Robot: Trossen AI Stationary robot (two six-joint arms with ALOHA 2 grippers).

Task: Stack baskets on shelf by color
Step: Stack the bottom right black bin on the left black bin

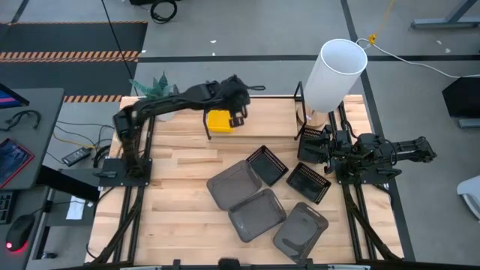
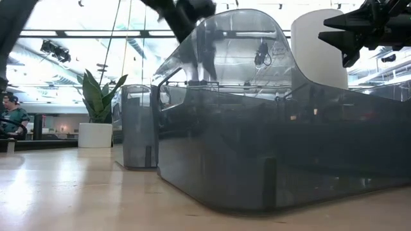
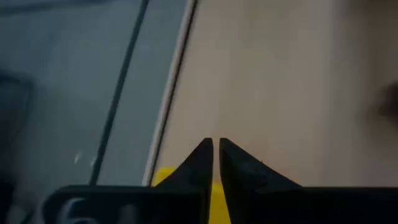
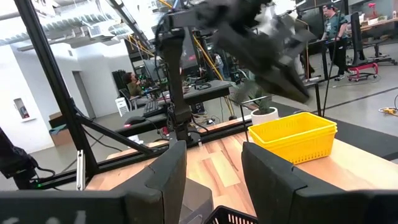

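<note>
Left gripper (image 1: 238, 114): we see it in the high view at the table's 12 o'clock edge, just above the yellow baskets (image 1: 218, 121). In its own wrist view the fingertips (image 3: 202, 163) are pressed almost together, with only a thin slit between them and yellow showing directly beneath; we cannot tell whether they pinch the rim.

Right gripper (image 1: 324, 152): we find it at 3 o'clock on the table, with its fingers (image 4: 168, 174) spread apart and nothing between them. It hangs beside one black mesh basket (image 1: 310, 182), which lies toward 9 o'clock from it.

Yellow baskets: they sit nested in one pile at 12 o'clock, inside the shelf (image 1: 298, 112). Only the right wrist view shows the pile (image 4: 292, 137) from the side, with its latticed walls and the left arm hanging over it.

Grey baskets (image 1: 256, 214): we count three, spread loosely from the table's centre toward 5 o'clock, well apart from both grippers. The low view is nearly filled by the smoky wall of one (image 2: 282, 147).

Second black mesh basket (image 1: 267, 165): it lies near the centre, touching a grey one.

White cylinder (image 1: 334, 73): it stands at 1 o'clock by the shelf's end.

Writing: we can read no label or brand on anything.

Room: the right wrist view shows a person (image 4: 334, 28) standing far behind the table.
</note>
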